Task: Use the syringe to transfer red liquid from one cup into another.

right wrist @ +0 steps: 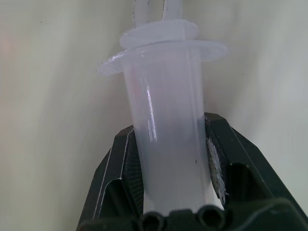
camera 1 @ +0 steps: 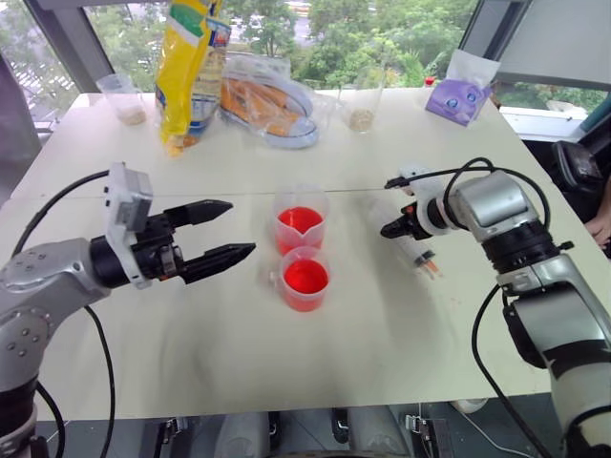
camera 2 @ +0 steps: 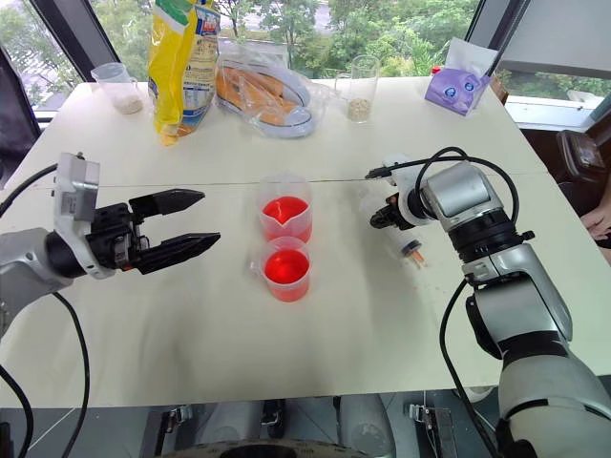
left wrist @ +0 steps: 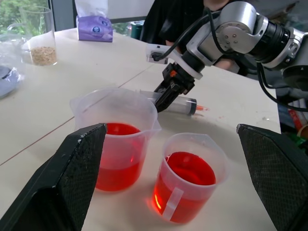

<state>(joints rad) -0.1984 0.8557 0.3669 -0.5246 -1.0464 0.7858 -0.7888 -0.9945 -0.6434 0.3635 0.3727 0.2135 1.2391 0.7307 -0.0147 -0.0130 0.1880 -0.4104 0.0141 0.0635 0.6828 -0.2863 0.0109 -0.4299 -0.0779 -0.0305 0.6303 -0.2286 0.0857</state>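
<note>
Pale table (camera 1: 239, 353) (seam across middle), windows (camera 1: 382, 33) behind, trees outside.

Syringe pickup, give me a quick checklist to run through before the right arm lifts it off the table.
1. Right gripper shut on the large clear plastic syringe: ok, both fingers press the barrel in the right wrist view.
2. Syringe off the white table: not ok, it lies flat.
3. Red liquid in the taller clear spouted measuring cup: ok.
4. Shorter clear tabbed cup upright, in front of the taller one: ok, it holds red liquid too.
5. Left gripper open, apart from both cups: ok.
6. Plunger position: cannot tell.
</note>
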